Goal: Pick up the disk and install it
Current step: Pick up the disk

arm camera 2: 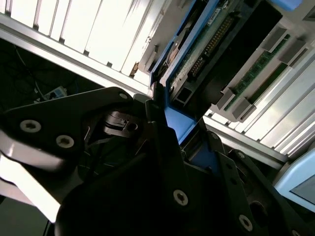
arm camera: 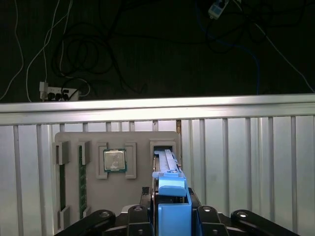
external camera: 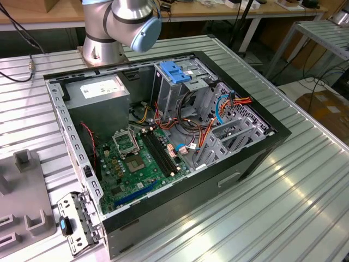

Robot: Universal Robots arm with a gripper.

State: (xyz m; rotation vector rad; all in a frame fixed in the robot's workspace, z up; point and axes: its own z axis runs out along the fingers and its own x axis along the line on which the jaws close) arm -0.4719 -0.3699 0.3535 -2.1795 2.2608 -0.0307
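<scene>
The disk (arm camera: 169, 169) is a flat drive seen edge-on, with blue plastic rails, and in the first wrist view it points toward a slot in the grey parts tray (arm camera: 135, 196). My gripper (arm camera: 173, 212) is opening around its blue end, one dark finger (arm camera: 146, 212) on each side. In the second wrist view the disk (arm camera 2: 206, 44) shows its green circuit board and blue rail, with my gripper (arm camera 2: 170, 120) around the near end. In the exterior view the open computer case (external camera: 256, 155) lies on the metal table, with a blue-topped drive cage (external camera: 175, 73) inside.
The tray carries a processor (arm camera: 114, 161) and memory sticks (arm camera: 82, 182); its corner shows at the exterior view's left (external camera: 22, 191). Inside the case are a grey power-supply box (external camera: 98, 93), the motherboard (external camera: 136, 164) and loose cables (external camera: 218, 109). The arm's base (external camera: 103, 38) stands behind the case.
</scene>
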